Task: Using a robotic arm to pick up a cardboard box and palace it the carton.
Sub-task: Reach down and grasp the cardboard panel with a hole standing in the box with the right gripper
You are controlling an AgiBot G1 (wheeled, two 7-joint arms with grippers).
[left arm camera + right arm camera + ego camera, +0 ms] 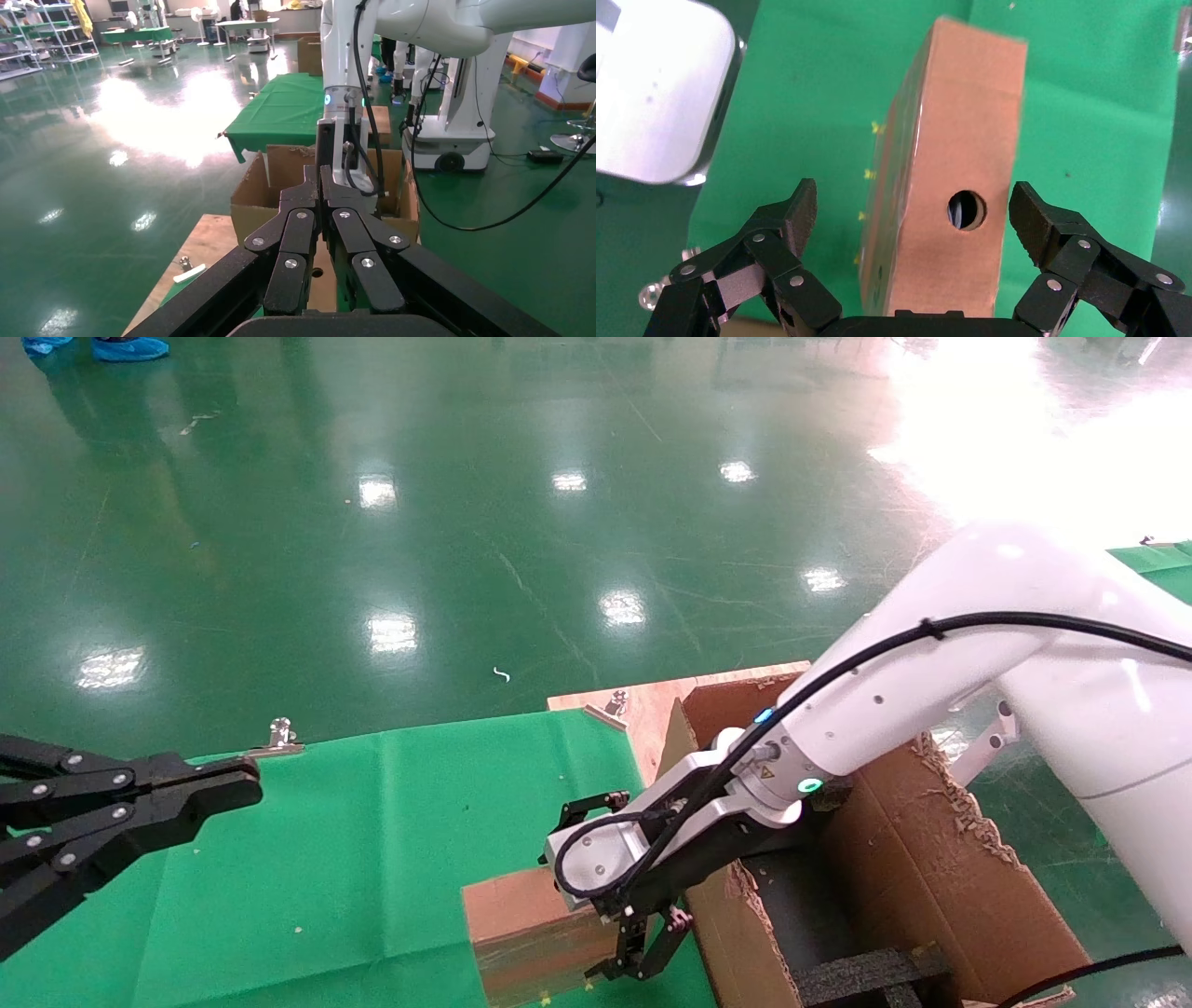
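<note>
The small brown cardboard box (521,933) stands on edge on the green cloth, next to the carton (931,868). In the right wrist view the box (947,267) shows its narrow face with a round hole. My right gripper (582,896) on the white arm (931,645) is open, with one finger on each side of the box and neither touching it (912,210). My left gripper (233,789) is shut and empty over the cloth at the left; in its own view (320,175) it faces the carton (256,200).
The large carton has torn flaps and black foam inserts (866,971) inside. It sits at the right end of a wooden board (643,710). The green cloth (372,859) is held by metal clips (279,735). Shiny green floor lies beyond the table.
</note>
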